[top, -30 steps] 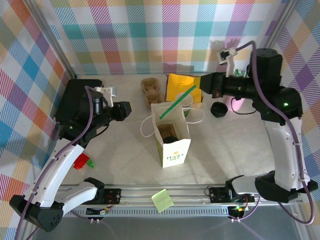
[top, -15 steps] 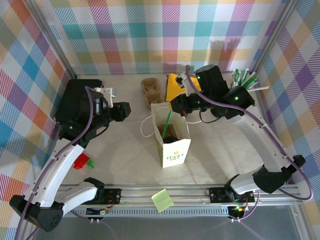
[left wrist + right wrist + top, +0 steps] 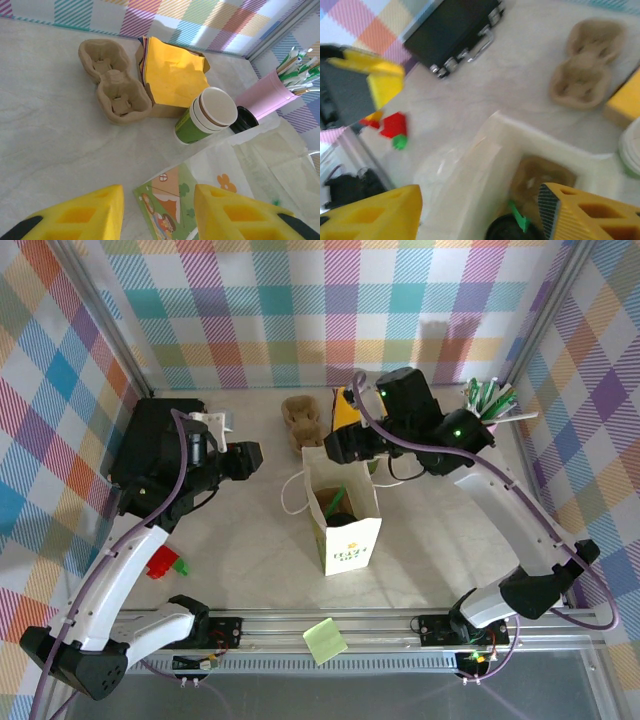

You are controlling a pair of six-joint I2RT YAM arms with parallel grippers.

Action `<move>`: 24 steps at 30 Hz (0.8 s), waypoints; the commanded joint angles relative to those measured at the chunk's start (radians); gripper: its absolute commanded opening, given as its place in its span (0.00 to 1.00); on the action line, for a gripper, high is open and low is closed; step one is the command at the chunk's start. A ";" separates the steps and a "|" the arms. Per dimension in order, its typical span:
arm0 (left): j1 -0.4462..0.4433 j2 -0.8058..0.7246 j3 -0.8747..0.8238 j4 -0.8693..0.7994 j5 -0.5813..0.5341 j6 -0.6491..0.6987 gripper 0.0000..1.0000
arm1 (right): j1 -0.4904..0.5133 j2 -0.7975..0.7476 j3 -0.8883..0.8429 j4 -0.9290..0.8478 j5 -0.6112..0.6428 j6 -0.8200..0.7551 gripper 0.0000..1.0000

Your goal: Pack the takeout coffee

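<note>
Right gripper (image 3: pixel 480 195), jaws wide & empty, hovers over upright paper bag (image 3: pixel 350 535), prob. so items drop straight in; stack of empty cups stands just beyond, far side.

The stack of empty cups is showing white over a green band; the paper stack (image 3: pixel 172 70) is glowing yellow, the straw cup (image 3: pixel 262 95) pink.

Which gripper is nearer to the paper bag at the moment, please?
The right. The right gripper hangs open just above the mouth of the paper bag, at its far edge; the left gripper is off to the bag's left, well apart from it.
</note>
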 commanded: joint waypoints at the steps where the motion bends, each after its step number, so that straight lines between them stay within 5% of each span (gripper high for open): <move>1: -0.010 -0.001 0.030 -0.020 -0.010 -0.004 0.41 | -0.080 0.044 0.071 0.004 0.192 0.010 0.66; 11: -0.027 -0.002 0.033 -0.038 -0.023 -0.018 0.41 | -0.399 0.402 0.258 0.026 0.223 0.107 0.65; 24: -0.057 0.002 0.033 -0.050 -0.056 -0.028 0.40 | -0.478 0.801 0.513 0.019 0.162 0.077 0.58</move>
